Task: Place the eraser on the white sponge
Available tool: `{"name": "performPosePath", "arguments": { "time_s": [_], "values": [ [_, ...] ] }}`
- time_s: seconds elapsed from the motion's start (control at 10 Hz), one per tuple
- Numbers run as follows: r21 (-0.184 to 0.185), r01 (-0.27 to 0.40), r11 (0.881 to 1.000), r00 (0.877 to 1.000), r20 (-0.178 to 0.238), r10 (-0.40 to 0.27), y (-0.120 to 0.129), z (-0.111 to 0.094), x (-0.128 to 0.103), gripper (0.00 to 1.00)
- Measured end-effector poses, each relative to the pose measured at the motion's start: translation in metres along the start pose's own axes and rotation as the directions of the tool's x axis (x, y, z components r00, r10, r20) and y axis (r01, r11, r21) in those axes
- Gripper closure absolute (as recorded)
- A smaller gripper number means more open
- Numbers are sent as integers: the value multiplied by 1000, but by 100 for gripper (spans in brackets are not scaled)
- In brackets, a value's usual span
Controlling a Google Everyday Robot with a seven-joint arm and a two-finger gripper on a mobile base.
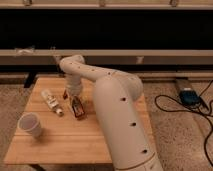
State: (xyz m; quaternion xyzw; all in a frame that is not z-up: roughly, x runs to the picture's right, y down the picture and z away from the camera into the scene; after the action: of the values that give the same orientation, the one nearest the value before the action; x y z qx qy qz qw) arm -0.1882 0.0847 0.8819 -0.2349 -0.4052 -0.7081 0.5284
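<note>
Claw at eraser (77, 107) over the wooden table, whether held or not unclear

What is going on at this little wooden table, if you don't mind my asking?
A white robot arm reaches over the wooden table, its claw down near the middle, together with a small dark bar with orange markings, apparently the eraser. Whether the claw holds it cannot be told. A white labelled tube lies to the left, and a white cup stands near the front left. No sponge is visible.
</note>
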Motion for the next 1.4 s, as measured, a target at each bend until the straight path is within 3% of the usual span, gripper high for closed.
{"name": "performPosePath", "arguments": {
  "time_s": [0.7, 1.2, 1.4],
  "values": [
    [16, 6, 1000, 999, -41, -5, -8, -4, 14, 23],
    [5, 2, 1000, 998, -65, -2, -5, -5, 13, 20],
    [-2, -6, 1000, 996, -88, 5, -2, -15, 9, 20]
  ]
}}
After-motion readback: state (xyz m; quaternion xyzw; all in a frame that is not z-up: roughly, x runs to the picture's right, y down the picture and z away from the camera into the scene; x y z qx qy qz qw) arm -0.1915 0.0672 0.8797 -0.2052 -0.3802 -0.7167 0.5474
